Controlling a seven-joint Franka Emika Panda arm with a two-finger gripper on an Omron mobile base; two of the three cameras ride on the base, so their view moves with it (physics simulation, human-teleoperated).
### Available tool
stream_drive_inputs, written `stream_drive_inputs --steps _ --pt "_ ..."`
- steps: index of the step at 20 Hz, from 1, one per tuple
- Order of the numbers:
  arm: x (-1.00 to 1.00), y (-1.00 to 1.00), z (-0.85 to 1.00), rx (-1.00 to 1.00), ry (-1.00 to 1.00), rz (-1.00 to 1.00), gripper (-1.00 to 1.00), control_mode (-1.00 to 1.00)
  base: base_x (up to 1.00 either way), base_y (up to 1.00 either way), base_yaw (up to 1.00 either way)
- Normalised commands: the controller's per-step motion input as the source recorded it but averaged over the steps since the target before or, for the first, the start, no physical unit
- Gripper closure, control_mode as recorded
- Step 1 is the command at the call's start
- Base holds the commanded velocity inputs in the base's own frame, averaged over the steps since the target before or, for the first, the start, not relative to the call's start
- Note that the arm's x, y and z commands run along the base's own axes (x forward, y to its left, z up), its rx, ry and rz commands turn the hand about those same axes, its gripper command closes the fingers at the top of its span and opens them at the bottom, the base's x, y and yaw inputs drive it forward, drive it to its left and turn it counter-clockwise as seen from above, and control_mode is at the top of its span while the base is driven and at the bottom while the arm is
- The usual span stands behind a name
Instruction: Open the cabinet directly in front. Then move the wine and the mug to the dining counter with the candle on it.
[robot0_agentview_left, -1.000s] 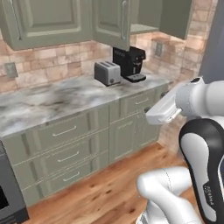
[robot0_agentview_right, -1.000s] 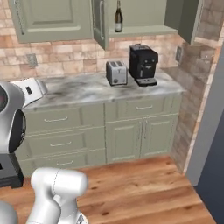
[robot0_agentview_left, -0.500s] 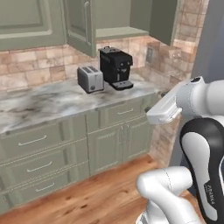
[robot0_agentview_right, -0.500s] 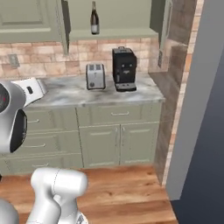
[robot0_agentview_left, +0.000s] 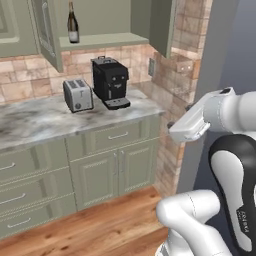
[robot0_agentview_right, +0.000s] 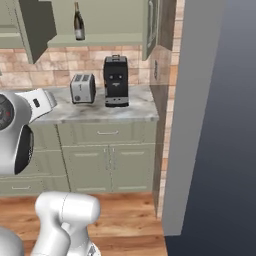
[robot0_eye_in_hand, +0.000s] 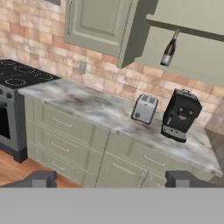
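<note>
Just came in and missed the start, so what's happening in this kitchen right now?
The robot is handling nothing at the moment: its gripper is open and empty, well back from the worktop. The cabinet above is already open, and the wine stands on its shelf. A toaster and a coffee machine sit on the marble below. I can't make out a mug from here.

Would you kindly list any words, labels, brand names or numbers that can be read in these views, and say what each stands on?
None can be read.
Wine: pale label, too small and blurred to read.
Robot arm: small dark lettering on the white panel of its dark joint, too blurred to read.
Coffee machine and toaster: no legible marking.
</note>
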Motion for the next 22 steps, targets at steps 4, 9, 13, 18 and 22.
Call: stream_drive_inputs --steps 4,9,13,18,22 --pt "0.00 0.00 0.00 0.00 0.00 0.00 -1.00 1.00 0.01 -0.03 0.00" --pt "0.00 0.00 0.00 0.00 0.00 0.00 -1.00 1.00 0.39 0.05 0.00" --pt "0.00 0.00 0.00 0.00 0.00 0.00 -1.00 1.00 0.72 0.31 0.00" --pt "0.00 0.00 0.00 0.00 0.00 0.00 -1.00 1.00 0.98 0.21 0.00" --pt "0.00 0.00 0.00 0.00 0.00 0.00 -1.00 1.00 0.81 -0.01 0.00"
